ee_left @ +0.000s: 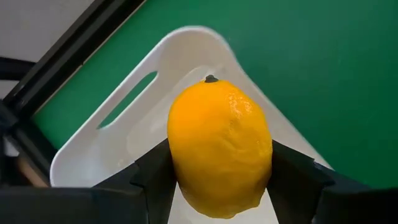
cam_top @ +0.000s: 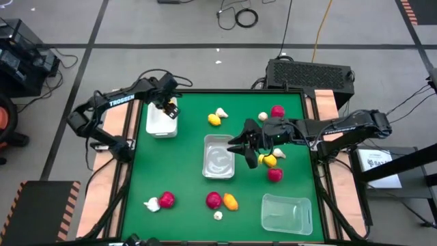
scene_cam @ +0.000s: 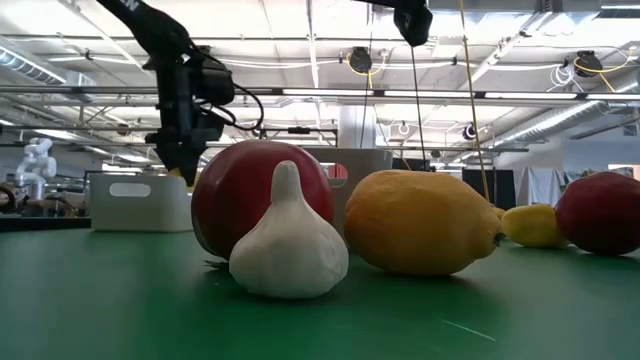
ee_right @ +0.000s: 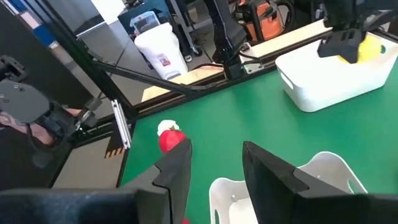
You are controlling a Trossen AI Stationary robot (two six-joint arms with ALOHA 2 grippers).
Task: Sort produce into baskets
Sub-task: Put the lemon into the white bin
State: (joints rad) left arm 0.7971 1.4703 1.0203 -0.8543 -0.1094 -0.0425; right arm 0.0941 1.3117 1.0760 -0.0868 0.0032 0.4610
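Three baskets sit on the green worktop (cam_top: 177, 171). The white basket (cam_top: 161, 121) is at the far left. One light grey basket (cam_top: 219, 156) is in the middle, and a clear basket (cam_top: 286, 212) is at the near right.

The left gripper (ee_left: 217, 180) hangs right above the white basket, and its two dark fingers (ee_left: 155, 177) pinch a yellow lemon (ee_left: 219, 146) from both sides. The lemon is up in the air, not touching the basket floor (the white bottom shows under it).

The right gripper (ee_right: 214, 158) is over the right edge of the middle light grey basket. Its fingers stand a little apart and nothing is between them. Just beside it on the worktop lie another lemon (cam_top: 268, 160) and a red apple (cam_top: 274, 175).

More produce is spread around. At the far side are a lemon with a garlic bulb (cam_top: 221, 113) next to it, then a small garlic bulb and an apple farther right. At the near side an apple (cam_top: 214, 199), a lemon (cam_top: 231, 201) and a garlic bulb (cam_top: 218, 215) lie close together. To the near left an apple (cam_top: 166, 199) touches a garlic bulb (cam_top: 151, 204).
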